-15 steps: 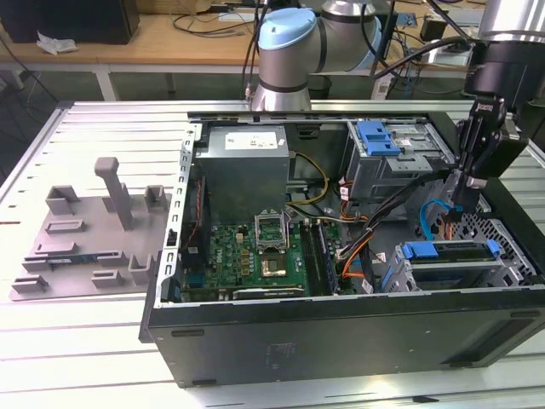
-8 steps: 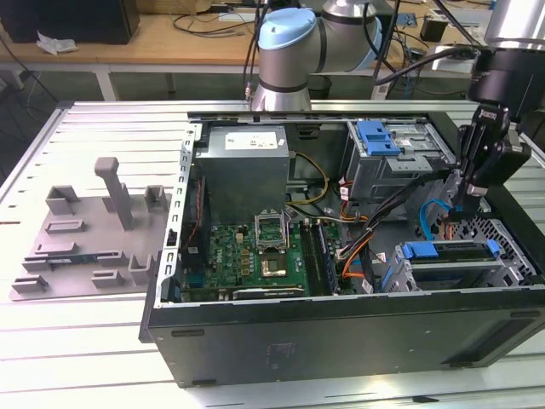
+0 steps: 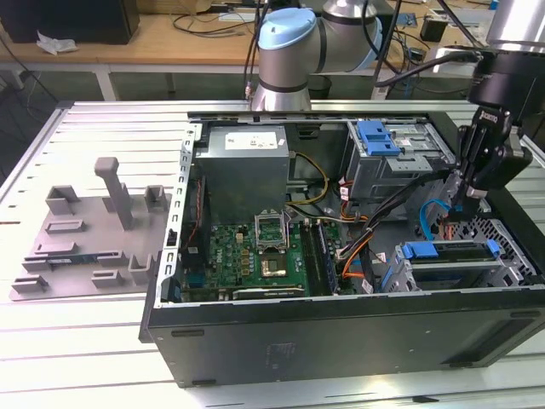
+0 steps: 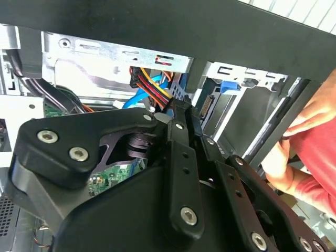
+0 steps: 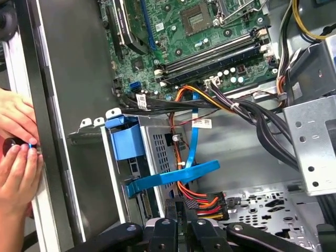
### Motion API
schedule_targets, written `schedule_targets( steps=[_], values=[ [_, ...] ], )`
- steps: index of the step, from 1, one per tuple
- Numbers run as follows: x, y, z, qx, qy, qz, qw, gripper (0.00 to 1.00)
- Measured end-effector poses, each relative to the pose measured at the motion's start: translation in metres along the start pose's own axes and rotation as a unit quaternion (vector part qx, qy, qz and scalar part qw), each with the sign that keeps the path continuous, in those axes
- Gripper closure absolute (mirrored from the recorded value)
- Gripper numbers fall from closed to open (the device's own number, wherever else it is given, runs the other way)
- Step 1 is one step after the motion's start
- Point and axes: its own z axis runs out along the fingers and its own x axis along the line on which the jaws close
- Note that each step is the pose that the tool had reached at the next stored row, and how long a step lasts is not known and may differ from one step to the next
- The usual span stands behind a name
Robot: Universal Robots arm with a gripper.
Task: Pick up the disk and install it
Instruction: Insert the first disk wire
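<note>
The disk (image 3: pixel 456 254) lies flat in the lower drive cage at the case's front corner, on the exterior view's right. A blue bracket (image 3: pixel 423 250) frames its end. In the first wrist view its silver perforated side (image 5: pixel 160 149) and blue bracket (image 5: pixel 125 139) sit in the cage, and a blue strap (image 5: pixel 173 176) crosses in front. My gripper (image 3: pixel 456 209) hangs just above and behind the cage, among the cables. In both wrist views its fingers (image 5: pixel 172 210) stand pressed close together beside a red, orange and yellow wire bundle (image 5: pixel 202 199), with something thin most likely held between them (image 4: pixel 184 113).
A person's hands (image 5: pixel 18 157) are just beyond the case's outer edge next to the cage, and a hand (image 4: pixel 310 121) and red sleeve show close by. A blue tray (image 3: pixel 379 136) tops the upper cage. The motherboard (image 3: pixel 255 251), power supply (image 3: pixel 247 162) and a grey fixture (image 3: pixel 94 230) lie toward the exterior view's left.
</note>
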Motion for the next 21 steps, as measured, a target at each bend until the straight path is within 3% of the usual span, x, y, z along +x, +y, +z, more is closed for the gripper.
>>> schedule_targets(
  steps=[2, 5, 10, 11, 18, 21],
  values=[
    [0.0018, 0.0000, -0.0009, 0.0002, -0.0083, -0.005, 1.0000, 0.84],
    [0.0046, -0.0002, -0.0026, 0.0000, -0.0160, -0.009, 0.9998, 0.84],
    [0.0138, -0.0019, -0.0036, -0.0014, -0.0237, -0.010, 0.9997, 0.84],
    [0.0170, -0.0025, -0.0041, -0.0024, -0.0288, -0.011, 0.9995, 0.84],
    [0.0255, -0.0026, -0.0040, -0.0061, -0.0531, -0.018, 0.9984, 0.84],
    [0.0273, -0.0022, -0.0039, -0.0051, -0.0563, -0.023, 0.9981, 0.84]
  ],
)
